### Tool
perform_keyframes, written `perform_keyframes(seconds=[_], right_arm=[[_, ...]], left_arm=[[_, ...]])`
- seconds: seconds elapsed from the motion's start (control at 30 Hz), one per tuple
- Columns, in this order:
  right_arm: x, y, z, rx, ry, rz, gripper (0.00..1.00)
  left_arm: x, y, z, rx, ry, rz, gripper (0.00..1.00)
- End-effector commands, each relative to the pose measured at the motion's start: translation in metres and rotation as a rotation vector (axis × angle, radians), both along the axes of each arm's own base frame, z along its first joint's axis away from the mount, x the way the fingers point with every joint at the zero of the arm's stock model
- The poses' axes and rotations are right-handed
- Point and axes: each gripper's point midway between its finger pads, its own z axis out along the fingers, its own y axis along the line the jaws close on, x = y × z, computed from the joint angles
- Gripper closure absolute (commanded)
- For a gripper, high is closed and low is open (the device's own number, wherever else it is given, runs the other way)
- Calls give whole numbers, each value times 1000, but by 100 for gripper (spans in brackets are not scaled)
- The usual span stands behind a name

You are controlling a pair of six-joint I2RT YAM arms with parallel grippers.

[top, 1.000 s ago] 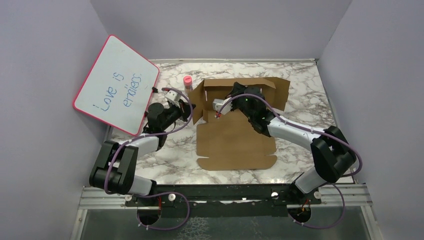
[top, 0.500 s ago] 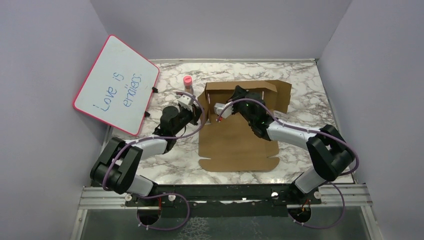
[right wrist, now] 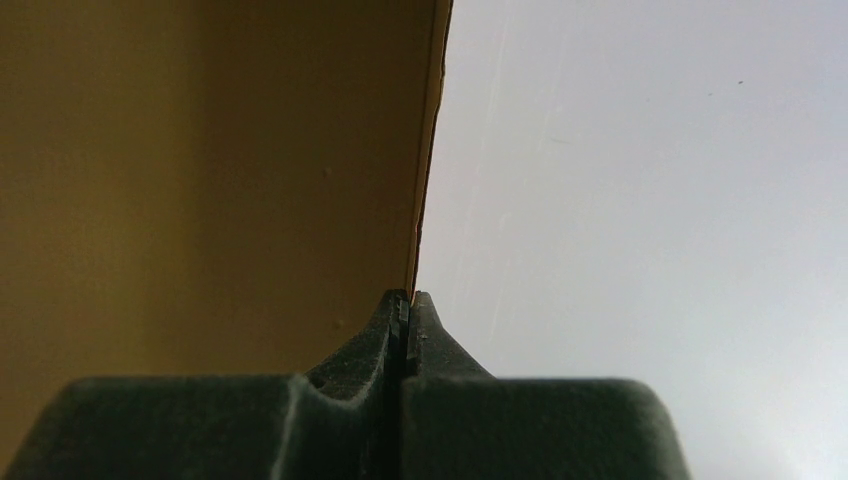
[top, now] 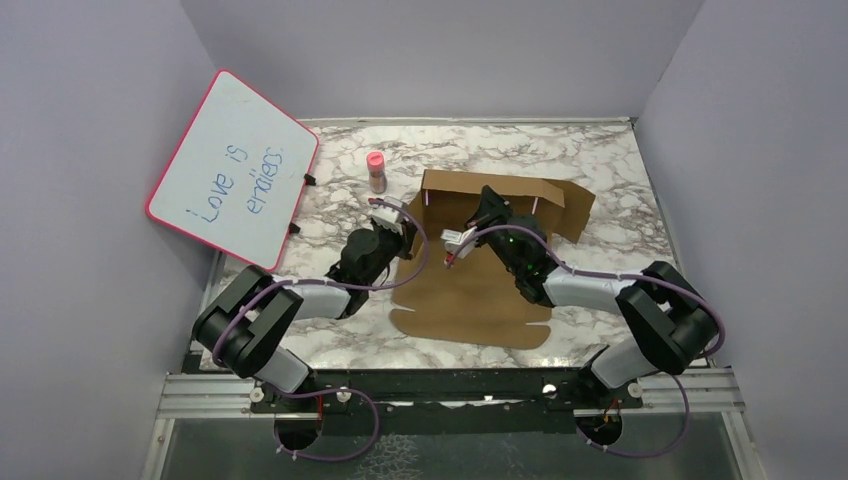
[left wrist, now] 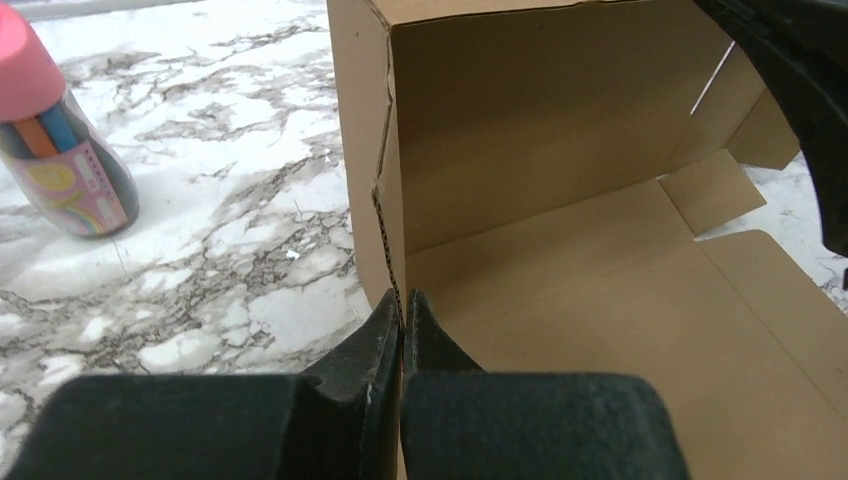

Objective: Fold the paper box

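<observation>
Cardboard walls of the paper box (top: 470, 300) touch both closed jaws.

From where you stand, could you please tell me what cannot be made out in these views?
Top view: the right arm hides part of the brown corrugated cardboard box.
Right wrist view: cardboard fills the left half; whether the shut fingers pinch its edge or merely touch it is unclear.
Left wrist view: the frame's left edge cuts off the pink-capped marker jar.
Top view: the pink-framed whiteboard's last word is hard to read.
</observation>
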Motion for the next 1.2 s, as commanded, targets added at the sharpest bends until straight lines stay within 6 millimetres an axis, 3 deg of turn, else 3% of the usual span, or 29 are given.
perform_keyframes(seconds=[0.0, 0.13, 0.37, 0.47, 0.6, 0.73, 0.87, 1.03, 1.17], right_arm=[[-23, 19, 17, 5, -98, 97, 99], [-28, 17, 15, -7, -113, 89, 99], [-27, 14, 13, -12, -114, 73, 99], [-26, 14, 13, -9, -106, 72, 99], [-24, 13, 9, -11, -83, 59, 99], [-24, 14, 5, -16, -67, 61, 99], [-23, 15, 3, -18, -58, 63, 99], [-22, 16, 1, -20, -45, 64, 99], [-22, 16, 1, -18, -39, 66, 99]], left_arm=[[-22, -3, -41, -16, 118, -23, 97], [-24, -8, -45, -20, 133, -43, 90], [-26, 1, -21, -52, 79, -15, 64], [-28, 7, 0, -68, 36, -2, 47], [-27, 14, 34, -70, -20, 21, 33], [-24, 28, 70, -70, -88, 58, 26], [-15, 59, 101, -112, -149, 153, 22], [10, 114, 94, -201, -69, 354, 21], [20, 116, 71, -155, -26, 352, 22]])
